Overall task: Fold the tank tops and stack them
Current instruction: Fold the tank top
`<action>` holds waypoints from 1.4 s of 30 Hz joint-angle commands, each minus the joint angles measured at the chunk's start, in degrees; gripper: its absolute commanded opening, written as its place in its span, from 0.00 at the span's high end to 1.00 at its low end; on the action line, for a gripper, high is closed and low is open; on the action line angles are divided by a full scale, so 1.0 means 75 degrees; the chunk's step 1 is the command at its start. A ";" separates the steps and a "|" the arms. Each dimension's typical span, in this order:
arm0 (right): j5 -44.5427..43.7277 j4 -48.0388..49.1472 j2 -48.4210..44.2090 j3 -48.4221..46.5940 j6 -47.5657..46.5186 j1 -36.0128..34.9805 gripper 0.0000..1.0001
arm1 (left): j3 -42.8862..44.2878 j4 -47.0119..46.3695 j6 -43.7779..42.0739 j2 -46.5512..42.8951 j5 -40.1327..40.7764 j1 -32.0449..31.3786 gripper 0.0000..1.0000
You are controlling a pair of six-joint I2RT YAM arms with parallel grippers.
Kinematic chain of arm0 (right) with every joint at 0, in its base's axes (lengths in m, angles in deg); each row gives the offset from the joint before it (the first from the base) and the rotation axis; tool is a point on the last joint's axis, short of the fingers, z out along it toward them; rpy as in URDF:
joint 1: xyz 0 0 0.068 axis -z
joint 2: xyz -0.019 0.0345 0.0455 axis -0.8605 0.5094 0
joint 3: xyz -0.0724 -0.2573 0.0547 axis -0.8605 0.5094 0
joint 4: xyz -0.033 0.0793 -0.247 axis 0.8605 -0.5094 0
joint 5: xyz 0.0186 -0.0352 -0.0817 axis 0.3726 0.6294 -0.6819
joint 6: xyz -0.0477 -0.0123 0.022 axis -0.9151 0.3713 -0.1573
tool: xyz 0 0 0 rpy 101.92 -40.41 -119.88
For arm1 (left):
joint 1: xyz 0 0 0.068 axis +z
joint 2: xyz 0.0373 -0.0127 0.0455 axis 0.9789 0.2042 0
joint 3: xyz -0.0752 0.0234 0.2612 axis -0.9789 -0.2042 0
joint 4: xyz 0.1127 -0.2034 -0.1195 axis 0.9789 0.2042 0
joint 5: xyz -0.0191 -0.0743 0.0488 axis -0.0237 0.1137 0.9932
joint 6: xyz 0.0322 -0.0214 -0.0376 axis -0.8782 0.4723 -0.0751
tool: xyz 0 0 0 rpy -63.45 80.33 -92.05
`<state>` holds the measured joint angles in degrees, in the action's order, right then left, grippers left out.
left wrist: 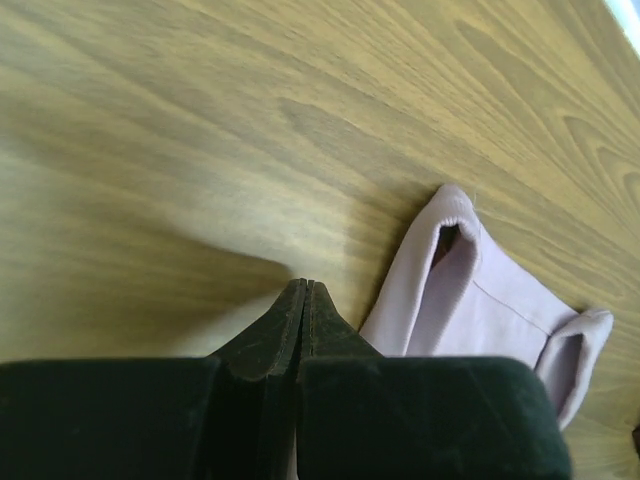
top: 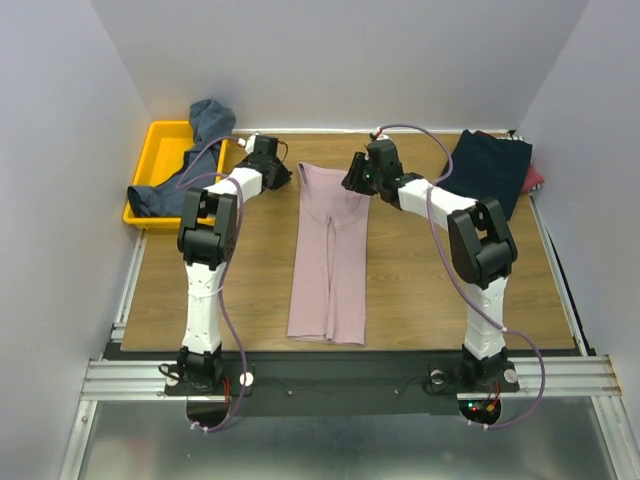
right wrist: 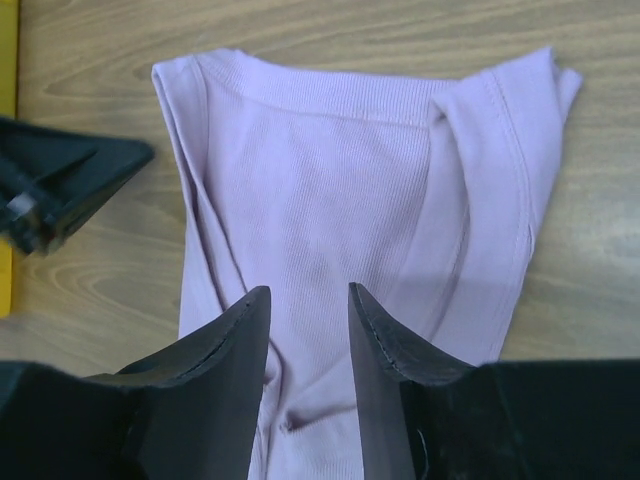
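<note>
A yellow tray (top: 158,140) is sitting at the counter's (top: 430,280) far left corner, with a blue-grey top (top: 210,120) spilling across it and over its back rim. Just right of the tray, the left pincer (left wrist: 305,285) is reaching low to the wood beside the far left corner of the pink top (top: 330,260). Its tips are pressing together, clenched, with no cloth showing between them, and the top's folded strap (left wrist: 445,250) is lying just beside its right finger. The pink top is lying down the middle of the counter as a long narrow strip, its neck end away from the arms. Over that far end the right pincer (right wrist: 308,300) is hanging released, its jaws parted with pink cloth showing in the gap; whether the tips are touching the cloth cannot be told. At the far right corner a navy top (top: 490,165) is lying folded, with a red top (top: 533,180) peeking out along its right edge.
</note>
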<state>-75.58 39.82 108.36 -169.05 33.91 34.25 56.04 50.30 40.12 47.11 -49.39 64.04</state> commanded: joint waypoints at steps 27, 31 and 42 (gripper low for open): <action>-0.0513 0.0308 -0.1780 0.1717 -0.0184 -0.0131 0.59 | 0.1824 -0.0961 -0.0012 0.0807 -0.0834 -0.0418 0.94; -0.0571 0.0320 -0.1803 0.1822 -0.0184 -0.0131 0.59 | 0.1906 -0.0950 -0.0093 0.0854 -0.0646 -0.0524 0.94; -0.0630 0.0320 -0.1838 0.1963 -0.0184 -0.0142 0.59 | 0.2257 -0.0821 -0.0047 0.1545 -0.0646 -0.0641 0.94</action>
<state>-79.14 40.10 97.50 -154.86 33.45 33.77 70.38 45.05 40.18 57.88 -54.88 59.35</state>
